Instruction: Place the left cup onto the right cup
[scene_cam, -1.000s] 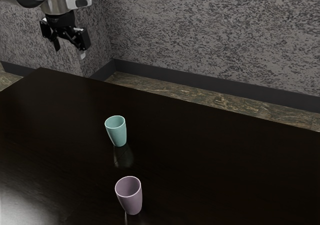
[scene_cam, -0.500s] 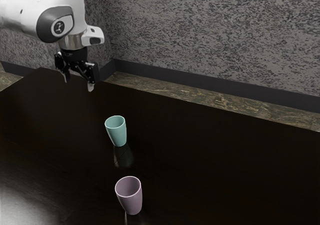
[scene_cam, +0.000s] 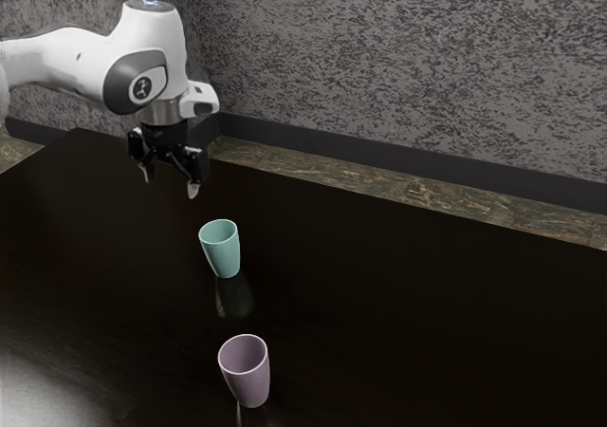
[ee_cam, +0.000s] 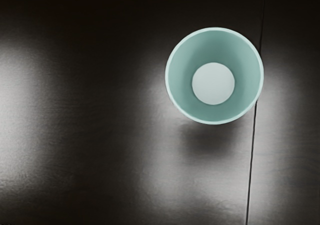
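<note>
A teal cup (scene_cam: 220,247) stands upright on the dark table (scene_cam: 398,294), near the middle. A mauve cup (scene_cam: 245,369) stands upright closer to the front edge, apart from it. My gripper (scene_cam: 171,176) hangs open in the air above and toward the exterior view's left of the teal cup, holding nothing. From above, the wrist view looks down into the teal cup (ee_cam: 214,75), showing its pale inner bottom.
A speckled grey wall (scene_cam: 398,57) with a dark baseboard runs behind the table. A strip of mottled floor (scene_cam: 427,194) lies between wall and table. A thin seam (ee_cam: 254,135) crosses the tabletop beside the teal cup.
My hand has come down and moved toward the exterior view's right, closer to the teal cup. Both cups have stayed where they were.
</note>
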Controlling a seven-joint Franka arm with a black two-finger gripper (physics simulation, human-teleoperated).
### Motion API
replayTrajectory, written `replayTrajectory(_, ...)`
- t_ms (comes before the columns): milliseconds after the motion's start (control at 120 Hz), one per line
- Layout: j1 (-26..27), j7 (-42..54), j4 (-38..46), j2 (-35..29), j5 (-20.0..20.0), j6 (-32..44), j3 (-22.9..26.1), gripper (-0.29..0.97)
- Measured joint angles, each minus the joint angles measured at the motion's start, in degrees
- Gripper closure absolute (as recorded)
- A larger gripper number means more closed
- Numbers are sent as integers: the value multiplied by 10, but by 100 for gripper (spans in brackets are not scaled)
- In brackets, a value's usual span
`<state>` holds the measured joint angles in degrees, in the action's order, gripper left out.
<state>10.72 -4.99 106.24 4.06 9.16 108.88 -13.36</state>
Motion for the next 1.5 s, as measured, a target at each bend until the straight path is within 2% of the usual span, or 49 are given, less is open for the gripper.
replayTrajectory(783,-2,-43,-4,113,-67,115,2,0)
replayTrajectory(1067,-2,-49,-15,142,-100,131,2,0)
replayTrajectory(1500,-3,-54,-41,184,-115,149,6,0)
